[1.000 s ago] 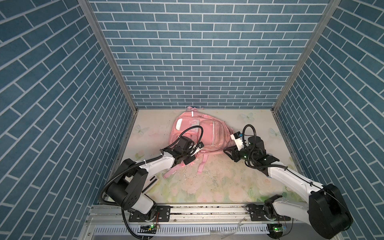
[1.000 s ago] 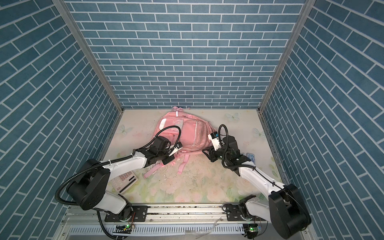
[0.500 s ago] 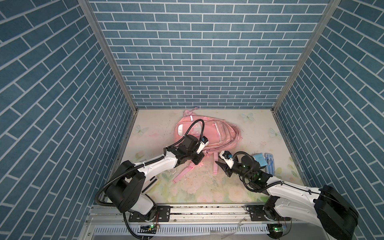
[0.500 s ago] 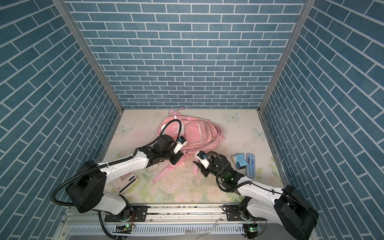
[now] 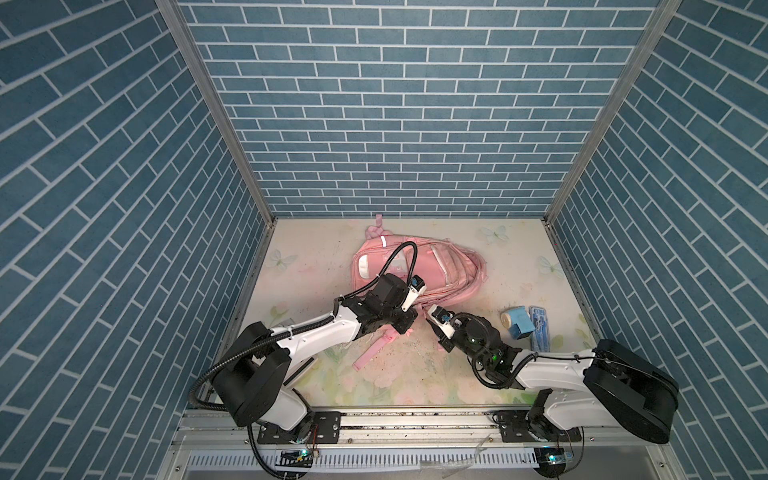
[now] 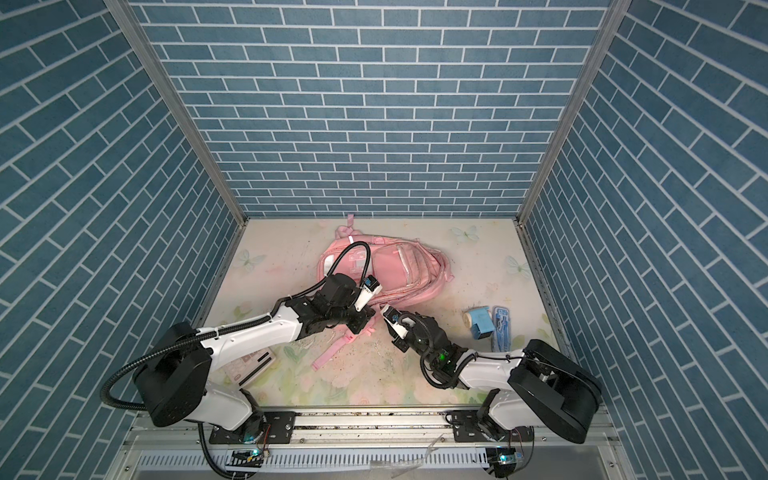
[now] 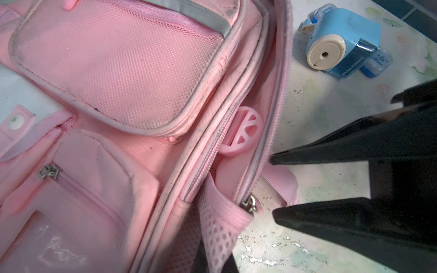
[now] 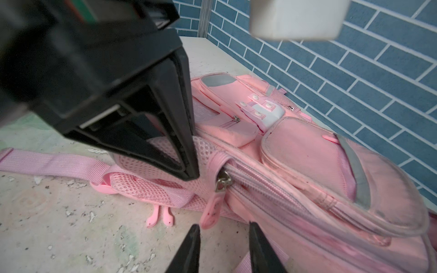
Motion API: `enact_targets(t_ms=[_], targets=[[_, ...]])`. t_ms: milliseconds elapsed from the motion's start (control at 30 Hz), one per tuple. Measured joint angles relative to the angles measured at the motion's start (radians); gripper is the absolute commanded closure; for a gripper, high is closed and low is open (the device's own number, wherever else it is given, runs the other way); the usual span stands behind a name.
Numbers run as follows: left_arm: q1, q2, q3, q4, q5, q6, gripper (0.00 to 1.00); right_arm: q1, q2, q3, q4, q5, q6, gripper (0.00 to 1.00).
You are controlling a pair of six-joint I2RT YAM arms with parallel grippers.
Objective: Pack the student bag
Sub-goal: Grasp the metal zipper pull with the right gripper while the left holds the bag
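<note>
Three brick walls [image 5: 399, 104], floral tabletop [image 5: 395, 374], student bag [image 5: 449, 270]

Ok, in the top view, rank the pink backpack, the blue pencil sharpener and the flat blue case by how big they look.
1. The student bag, by far the largest.
2 and 3. The flat blue case and the blue pencil sharpener are too close to rank: the case looks longer but narrower.

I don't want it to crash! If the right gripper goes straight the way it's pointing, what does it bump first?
Probably the pink zipper pull hanging from the student bag. The right gripper, jaws open, points right at it; the tab lies just ahead of the gap, though depth is unclear.
</note>
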Motion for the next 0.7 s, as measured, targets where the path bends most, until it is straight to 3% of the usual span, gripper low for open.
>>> enact_targets(t_ms=[233,700], targets=[[-0.003,0.000,0.030,-0.002,0.001,0.002,1.00,0.009,0.053,0.000,0.045,0.000,-0.003,0.61],[-0.004,0.000,0.031,0.001,0.002,-0.001,1.00,0.011,0.103,0.017,0.132,0.067,-0.002,0.70]])
